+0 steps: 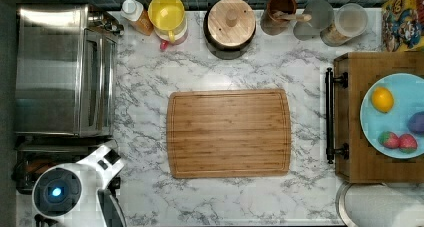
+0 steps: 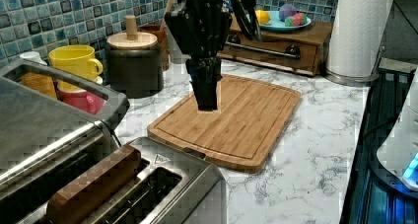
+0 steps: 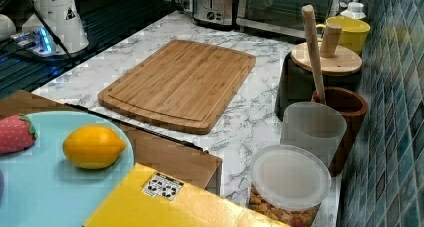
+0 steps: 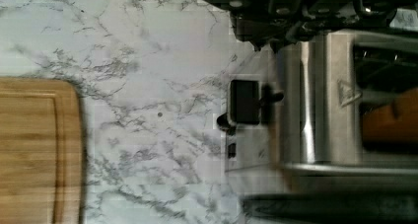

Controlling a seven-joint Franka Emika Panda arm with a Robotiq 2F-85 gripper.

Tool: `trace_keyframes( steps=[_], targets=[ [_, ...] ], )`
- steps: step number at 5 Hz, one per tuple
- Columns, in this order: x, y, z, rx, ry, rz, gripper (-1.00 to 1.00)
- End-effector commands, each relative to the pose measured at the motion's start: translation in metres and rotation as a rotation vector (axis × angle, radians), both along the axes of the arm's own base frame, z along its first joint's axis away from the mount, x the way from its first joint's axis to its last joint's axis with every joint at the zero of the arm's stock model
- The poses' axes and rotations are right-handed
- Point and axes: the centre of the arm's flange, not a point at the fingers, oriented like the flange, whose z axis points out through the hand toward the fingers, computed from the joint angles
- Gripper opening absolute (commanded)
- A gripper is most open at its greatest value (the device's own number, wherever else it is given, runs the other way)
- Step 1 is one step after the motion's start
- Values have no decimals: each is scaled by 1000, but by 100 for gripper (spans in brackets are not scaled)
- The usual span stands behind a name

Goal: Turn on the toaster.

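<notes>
The fingers (image 2: 207, 105) point straight down, pressed together with no gap visible, and hold nothing. They hang in the air above the desk (image 2: 315, 150). In the left view the board (image 2: 246, 120) lies behind and below the fingers. The toaster (image 2: 167, 184) stands on the desk below the fingers, toward the left view's lower left, apart from them. A brown slice (image 2: 93, 182) sits in its slot. In the wrist view its black lever (image 4: 245, 101) juts from the steel side, untouched.
</notes>
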Motion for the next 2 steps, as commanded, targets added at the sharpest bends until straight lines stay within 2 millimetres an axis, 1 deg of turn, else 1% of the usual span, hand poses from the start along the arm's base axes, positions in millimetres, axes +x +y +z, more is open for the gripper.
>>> trace_keyframes(
  steps=[1, 2],
  targets=[
    [24, 16, -14, -24, -72, -105, -100],
    [30, 10, -11, -1, -98, -159, -100]
  ],
)
